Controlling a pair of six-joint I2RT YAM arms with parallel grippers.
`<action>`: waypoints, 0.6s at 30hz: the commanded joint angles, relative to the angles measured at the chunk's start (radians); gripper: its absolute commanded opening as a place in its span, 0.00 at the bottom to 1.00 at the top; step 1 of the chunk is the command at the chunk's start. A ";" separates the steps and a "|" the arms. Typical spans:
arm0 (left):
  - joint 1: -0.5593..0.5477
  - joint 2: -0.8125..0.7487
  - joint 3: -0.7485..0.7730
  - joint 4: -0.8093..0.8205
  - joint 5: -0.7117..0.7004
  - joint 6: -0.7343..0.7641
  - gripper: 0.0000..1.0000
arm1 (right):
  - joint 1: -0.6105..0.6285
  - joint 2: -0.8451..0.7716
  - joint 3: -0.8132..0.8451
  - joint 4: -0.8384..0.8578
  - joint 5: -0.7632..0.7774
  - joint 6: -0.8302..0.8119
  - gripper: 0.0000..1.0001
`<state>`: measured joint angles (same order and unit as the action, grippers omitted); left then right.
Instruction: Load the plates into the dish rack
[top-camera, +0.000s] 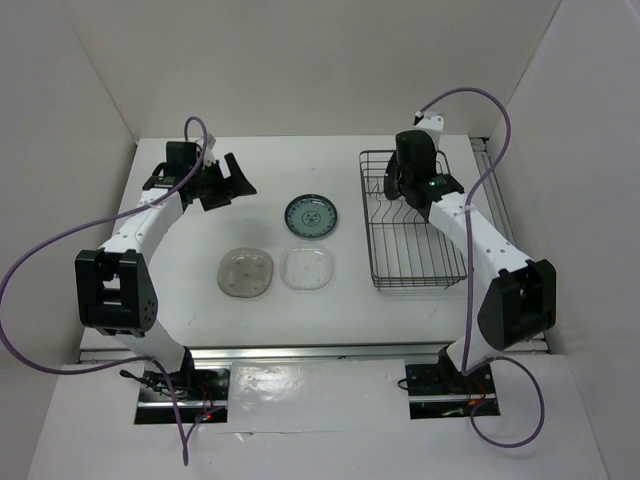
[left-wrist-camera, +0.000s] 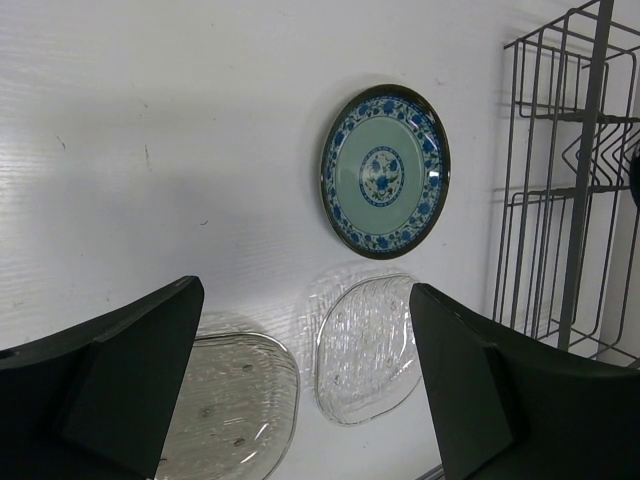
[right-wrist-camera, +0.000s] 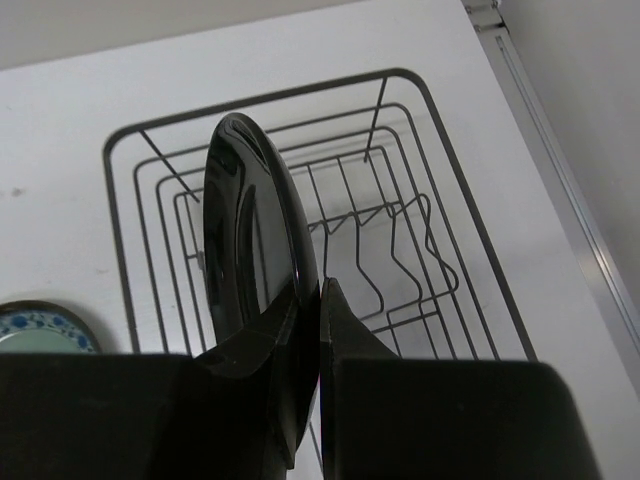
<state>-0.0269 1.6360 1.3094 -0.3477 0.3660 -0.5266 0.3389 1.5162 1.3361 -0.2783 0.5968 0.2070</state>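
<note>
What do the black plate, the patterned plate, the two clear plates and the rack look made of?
The black plate: glossy, mirror-like reflections; glazed ceramic or melamine. The patterned plate: probably glazed ceramic; printed blue flowers, dark rim. The clear plates: see-through, textured, likely glass. The rack: thin dark-grey metal wire.

Lower rim of black plate (right-wrist-camera: 248, 240) hidden between the fingers (right-wrist-camera: 352, 338) — patterned plate (right-wrist-camera: 40, 332) cropped.

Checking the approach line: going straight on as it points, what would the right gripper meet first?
Probably the upright tines of the dish rack, touched first by the black plate held in the right gripper; depth is unclear.
</note>
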 joint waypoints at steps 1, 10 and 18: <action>0.002 -0.018 0.031 0.013 0.007 0.010 0.98 | -0.023 0.025 0.000 0.010 0.055 -0.011 0.00; 0.002 -0.008 0.031 0.023 0.030 0.019 0.98 | -0.044 0.055 -0.034 0.037 0.014 -0.020 0.00; 0.002 -0.008 0.031 0.023 0.040 0.019 0.98 | -0.044 0.074 -0.035 0.050 -0.025 -0.011 0.00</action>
<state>-0.0269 1.6360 1.3094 -0.3443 0.3843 -0.5243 0.2974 1.5719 1.2835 -0.2699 0.5667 0.1925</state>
